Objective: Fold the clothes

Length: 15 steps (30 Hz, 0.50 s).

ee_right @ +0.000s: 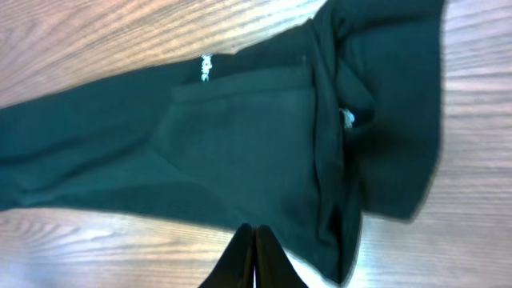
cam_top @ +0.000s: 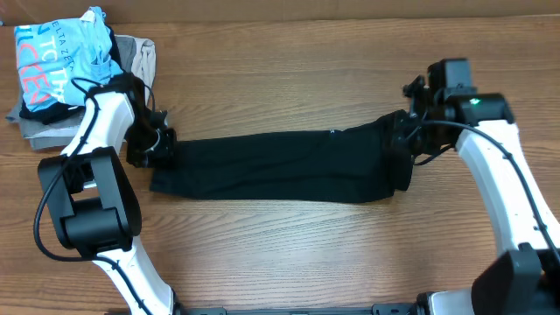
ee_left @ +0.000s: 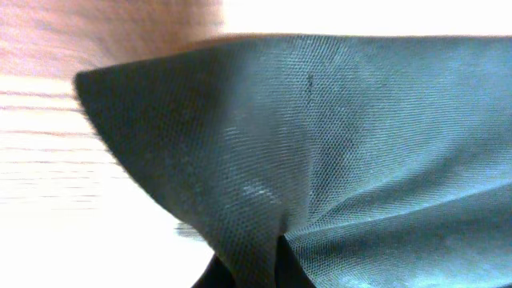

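Pinching black garment [cam_top: 280, 166]; left jaws

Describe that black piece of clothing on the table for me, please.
The black garment is soft, finely knitted fabric, lying as a long flat band across the wooden table. A small white logo shows near its upper edge. The left gripper is shut on its left end; the right gripper is shut, empty, above the bunched right end.

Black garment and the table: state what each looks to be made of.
Black garment: probably a thin knit synthetic; the left wrist view shows a fine mesh-like weave with a faint sheen, and it drapes in soft folds. Table: wood or wood-look laminate, smooth; grain lines run along it, though which cannot be told.
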{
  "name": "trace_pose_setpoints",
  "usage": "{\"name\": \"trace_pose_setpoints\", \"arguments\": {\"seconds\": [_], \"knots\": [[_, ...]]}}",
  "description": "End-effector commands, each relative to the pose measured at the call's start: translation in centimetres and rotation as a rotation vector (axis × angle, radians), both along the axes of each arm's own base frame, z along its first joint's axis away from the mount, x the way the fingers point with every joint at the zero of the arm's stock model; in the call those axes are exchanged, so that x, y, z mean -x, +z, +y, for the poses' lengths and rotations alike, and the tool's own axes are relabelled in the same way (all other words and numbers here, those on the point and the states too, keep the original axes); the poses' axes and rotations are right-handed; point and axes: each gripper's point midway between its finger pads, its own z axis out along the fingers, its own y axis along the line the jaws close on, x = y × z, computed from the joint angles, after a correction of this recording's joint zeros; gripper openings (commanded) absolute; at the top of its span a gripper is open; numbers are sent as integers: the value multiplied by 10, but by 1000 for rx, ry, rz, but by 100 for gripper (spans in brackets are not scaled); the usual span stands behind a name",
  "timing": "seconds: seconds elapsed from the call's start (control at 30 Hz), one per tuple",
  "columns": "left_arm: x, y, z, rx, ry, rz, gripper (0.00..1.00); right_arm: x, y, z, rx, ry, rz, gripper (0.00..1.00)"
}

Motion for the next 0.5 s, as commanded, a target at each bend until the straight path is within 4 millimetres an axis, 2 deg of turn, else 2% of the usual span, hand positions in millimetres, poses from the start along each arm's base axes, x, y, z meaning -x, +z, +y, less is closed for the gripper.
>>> {"name": "trace_pose_setpoints", "arguments": {"seconds": [0.0,0.27,0.4,0.47], "knots": [[-17,27,9,-30,-18,-41,4,7,-39,6,-33,-24,63,4],[-25,64,15,-66,-23,-54,4,4,-101,7,-46,-70,94,4],[-23,74,14,-63,-23,-45,4,3,-125,7,-45,-73,124,4],[-20,75,9,-61,-36,-30,4,1,-130,10,-61,-70,126,4]]}}
